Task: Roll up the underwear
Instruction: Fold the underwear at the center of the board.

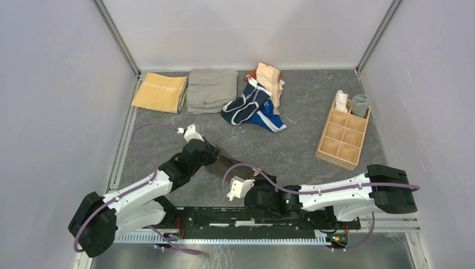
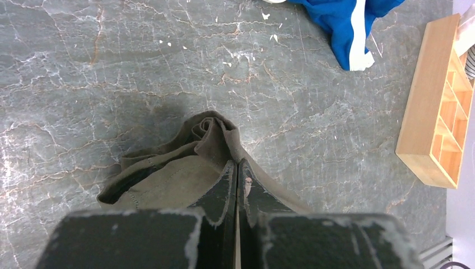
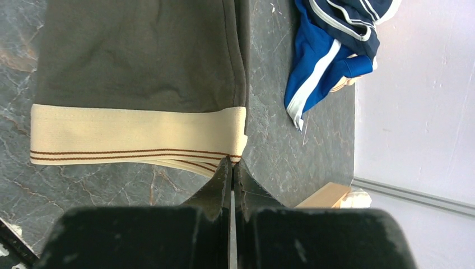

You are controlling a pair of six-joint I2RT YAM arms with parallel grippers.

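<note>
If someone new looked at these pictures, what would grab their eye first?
The grey-brown briefs hang over the front middle of the table, pinched at both ends: the left gripper shut on bunched fabric, the right gripper on the tan waistband. Next, the bright heap of navy, blue and peach underwear at the far middle, and the wooden divider tray to its right.

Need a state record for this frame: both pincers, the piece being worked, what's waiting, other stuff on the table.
left pincer: shut, pinching the bunched end of the grey-brown briefs
right pincer: shut at a corner of the tan waistband
grey-brown briefs: held up off the table between the arms, not yet rolled
waiting: navy briefs, bright blue piece, peach piece, heaped far centre
other: mustard cloth and grey-khaki cloth, folded, far left; wooden organizer, right
</note>
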